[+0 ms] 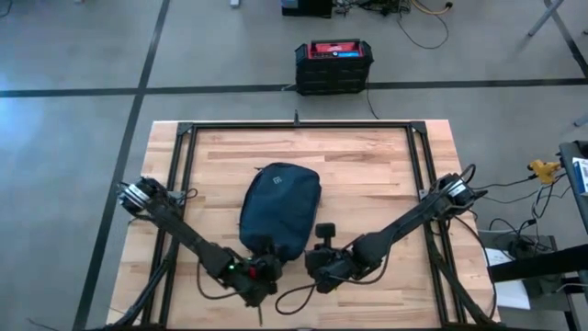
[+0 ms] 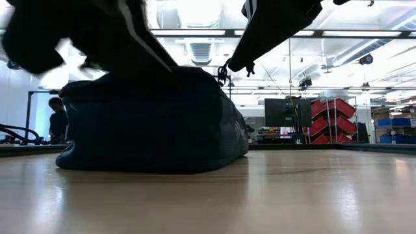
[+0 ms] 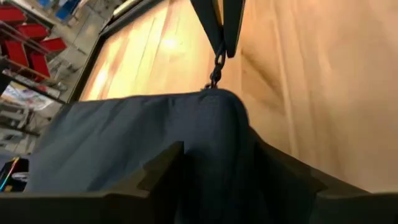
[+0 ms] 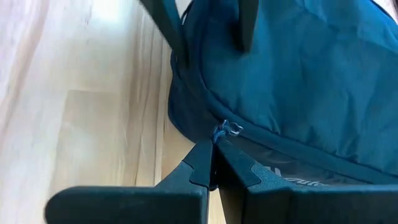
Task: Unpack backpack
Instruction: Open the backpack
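opening stage, item one: backpack lying flat mid-table, right gripper pinched shut on its zip pull, left gripper spread astride the near end, gripping nothing; next move likely calls for bracing fabric while the zip runs.

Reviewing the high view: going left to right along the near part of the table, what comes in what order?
Left gripper at the backpack's near end → backpack → right gripper, shut by the backpack's near right corner.
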Controlling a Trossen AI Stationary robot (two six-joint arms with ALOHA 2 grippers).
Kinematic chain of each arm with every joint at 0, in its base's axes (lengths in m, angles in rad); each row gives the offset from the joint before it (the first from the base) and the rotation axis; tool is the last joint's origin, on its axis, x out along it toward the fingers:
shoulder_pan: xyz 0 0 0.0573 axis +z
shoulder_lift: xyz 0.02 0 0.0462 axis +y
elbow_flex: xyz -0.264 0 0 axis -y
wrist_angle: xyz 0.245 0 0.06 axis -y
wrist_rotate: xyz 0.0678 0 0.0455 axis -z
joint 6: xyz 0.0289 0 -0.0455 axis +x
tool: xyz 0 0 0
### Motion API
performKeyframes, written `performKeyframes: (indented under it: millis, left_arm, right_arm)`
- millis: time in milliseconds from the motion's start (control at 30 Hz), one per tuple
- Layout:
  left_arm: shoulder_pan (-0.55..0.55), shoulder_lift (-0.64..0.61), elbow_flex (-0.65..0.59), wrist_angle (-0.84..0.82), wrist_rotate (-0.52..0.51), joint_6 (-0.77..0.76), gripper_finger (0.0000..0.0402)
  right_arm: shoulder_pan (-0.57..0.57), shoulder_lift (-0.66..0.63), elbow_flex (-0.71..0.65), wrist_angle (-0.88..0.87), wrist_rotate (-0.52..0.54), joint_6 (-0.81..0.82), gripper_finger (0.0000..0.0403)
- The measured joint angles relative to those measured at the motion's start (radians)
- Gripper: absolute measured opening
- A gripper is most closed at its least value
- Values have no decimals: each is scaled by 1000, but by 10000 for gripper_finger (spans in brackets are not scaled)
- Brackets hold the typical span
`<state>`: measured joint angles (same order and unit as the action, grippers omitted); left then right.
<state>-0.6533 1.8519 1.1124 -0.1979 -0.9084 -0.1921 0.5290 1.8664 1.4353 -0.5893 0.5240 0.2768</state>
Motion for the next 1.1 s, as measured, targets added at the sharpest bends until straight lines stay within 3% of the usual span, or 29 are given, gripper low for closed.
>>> performKeyframes:
  millis: [133, 200, 267, 367, 433, 633, 867, 1100]
  left_arm:
    - [21, 18, 6, 4, 9, -29, 195]
    - [22, 18, 6, 5, 10, -54, 180]
    - [18, 18, 6, 5, 15, -66, 142]
    - [6, 18, 14, 3, 48, -84, 46]
    - [-2, 17, 22, 3, 59, -91, 15]
    - [-33, 13, 53, -34, 79, -93, 2]
    - [-63, 8, 130, -210, 84, -139, 1]
    - [-88, 6, 171, -237, 82, -141, 0]
  right_arm:
    - [-4, 0, 0, -1, 0, 0, 0]
    - [-4, 0, 0, -6, 1, 0, 0]
    - [-4, 0, -3, -24, 1, -6, 0]
    - [-9, 0, -14, -58, 8, -7, 0]
    - [-16, 0, -24, -83, 39, -7, 0]
    - [-56, 0, -47, -190, 120, 1, 0]
    - [-145, 0, -63, -341, 268, -2, 0]
    - [-297, -2, -111, -351, 368, -134, 0]
